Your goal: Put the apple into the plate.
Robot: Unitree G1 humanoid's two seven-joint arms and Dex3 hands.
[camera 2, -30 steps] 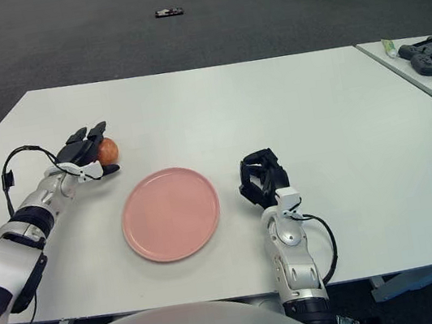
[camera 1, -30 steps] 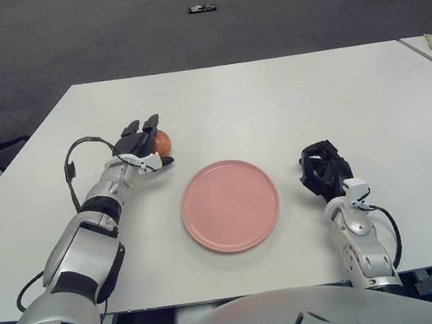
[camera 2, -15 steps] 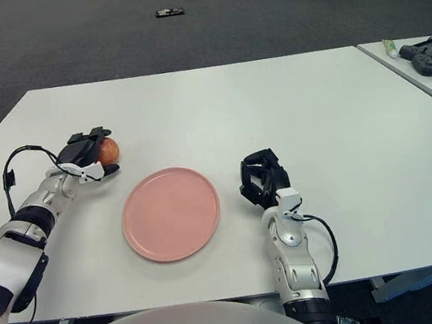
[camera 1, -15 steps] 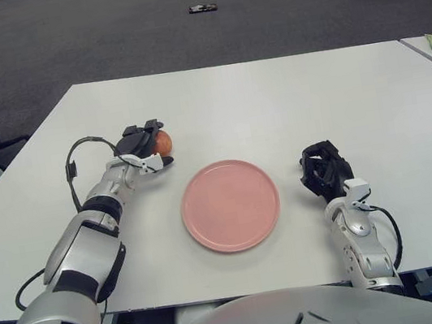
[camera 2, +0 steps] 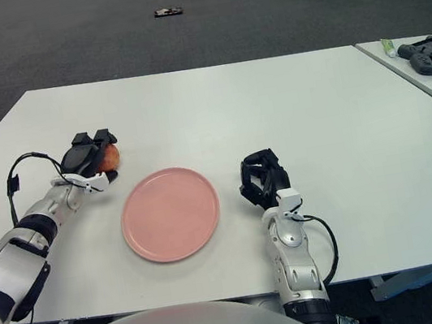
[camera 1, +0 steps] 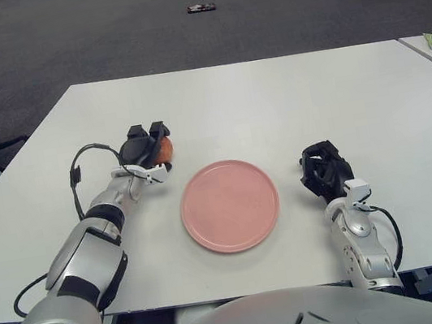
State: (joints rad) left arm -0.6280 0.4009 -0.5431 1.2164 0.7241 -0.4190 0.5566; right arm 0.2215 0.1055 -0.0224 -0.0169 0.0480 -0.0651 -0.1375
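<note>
1. The left hand (camera 1: 144, 150) is curled over the apple (camera 1: 164, 148), its dark fingers (camera 1: 154, 131) wrapped across the top and left side of the fruit so that only a strip of red-orange skin shows on the right
2. The apple sits low against the white table (camera 1: 271, 96), in the left half of the tabletop and roughly midway between the far edge and the near edge; whether it touches the surface or is lifted just off it cannot be told
3. A black cable (camera 1: 79, 169) loops up from the left forearm just behind the wrist
4. The pink plate (camera 1: 229, 205) lies flat near the middle of the tabletop, closer to the near edge than the far one; the apple is just beside the plate's far-left rim, outside it and not touching it
5. The right hand (camera 1: 323, 170) is held just above the table to the right of the plate, near the near edge, with its black fingers curled inward and nothing in them
6. At the right edge of the views a second white table (camera 2: 424, 71) stands beside the first, separated by a narrow gap, and carries a black device (camera 2: 428, 50) and a small green-and-white tube (camera 2: 388, 47)
7. Beyond the far edge, a small dark object (camera 1: 201, 7) lies on the grey carpet (camera 1: 97, 33)
</note>
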